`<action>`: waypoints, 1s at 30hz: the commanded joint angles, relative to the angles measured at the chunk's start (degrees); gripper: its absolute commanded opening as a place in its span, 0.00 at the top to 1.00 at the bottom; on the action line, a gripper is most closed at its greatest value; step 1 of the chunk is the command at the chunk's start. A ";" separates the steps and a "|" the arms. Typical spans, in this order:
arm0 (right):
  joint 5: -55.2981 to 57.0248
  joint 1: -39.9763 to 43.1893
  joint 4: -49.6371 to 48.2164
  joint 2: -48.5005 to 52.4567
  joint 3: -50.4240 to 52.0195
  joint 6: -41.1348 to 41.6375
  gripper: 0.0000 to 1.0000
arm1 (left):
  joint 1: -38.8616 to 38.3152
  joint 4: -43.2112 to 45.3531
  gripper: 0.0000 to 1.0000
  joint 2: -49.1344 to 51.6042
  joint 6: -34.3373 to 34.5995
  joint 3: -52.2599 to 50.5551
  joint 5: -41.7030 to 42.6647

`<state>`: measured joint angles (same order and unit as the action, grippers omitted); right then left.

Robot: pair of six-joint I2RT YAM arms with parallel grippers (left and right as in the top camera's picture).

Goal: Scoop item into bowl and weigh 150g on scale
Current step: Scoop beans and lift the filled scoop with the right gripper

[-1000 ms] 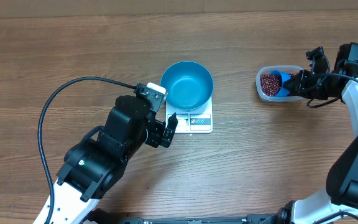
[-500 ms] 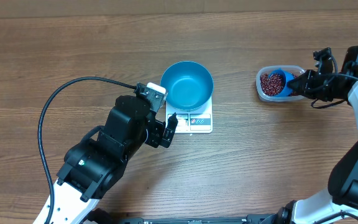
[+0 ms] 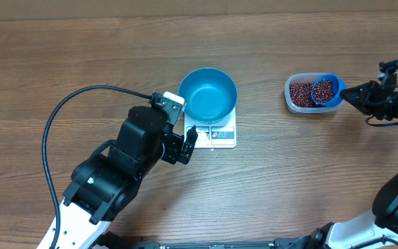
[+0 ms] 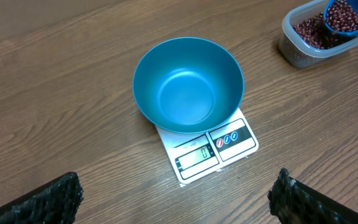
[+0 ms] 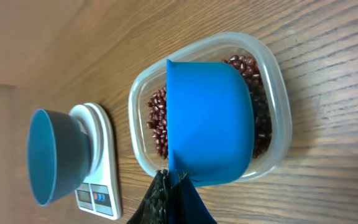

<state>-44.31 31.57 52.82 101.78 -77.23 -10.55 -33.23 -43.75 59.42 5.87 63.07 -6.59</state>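
Since the earlier frame the right arm has drawn back toward the right side, and the blue scoop point(image 5: 207, 118), which was tilted low inside the clear tub point(image 5: 283, 112), is now raised and level over the right end of that tub. Its cup is filled with dark red-brown beans point(image 3: 300, 92), and more of the same beans lie in a loose layer in the tub under it. The right fingers point(image 5: 159, 198) are clenched on the handle of the scoop, as the right wrist view shows at its lower edge. The left arm has not moved: the left fingers point(image 4: 45, 200) stand wide apart and released, with nothing between them, hanging above the counter point(image 3: 81, 48) just left of the scale point(image 3: 216, 135). The teal bowl point(image 3: 208, 95) sits upright on the scale, covers most of its platform and has no beans in it. The display strip with the red and blue buttons is uncovered at the front. Bowl and scale stand at the middle of the counter, well apart from the tub at the right.
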 commanded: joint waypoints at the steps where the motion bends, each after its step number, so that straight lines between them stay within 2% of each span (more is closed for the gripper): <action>1: -3.50 1.20 1.44 0.15 0.42 0.02 0.96 | 0.26 0.20 0.00 -0.17 0.57 0.24 0.50; 16: -15.17 1.29 1.73 0.15 0.33 0.11 0.96 | 0.26 0.20 0.00 -0.17 0.57 0.24 0.50; 20: -16.94 1.29 1.62 0.13 0.24 2.71 0.96 | 0.26 0.20 0.00 -0.17 0.57 0.24 0.50; 30: -34.56 0.79 -0.48 0.02 0.24 2.91 0.96 | 0.26 0.20 0.00 -0.17 0.57 0.24 0.50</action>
<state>-68.95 32.58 53.10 101.78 -77.12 -7.70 -33.23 -43.75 59.42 5.87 63.07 -6.61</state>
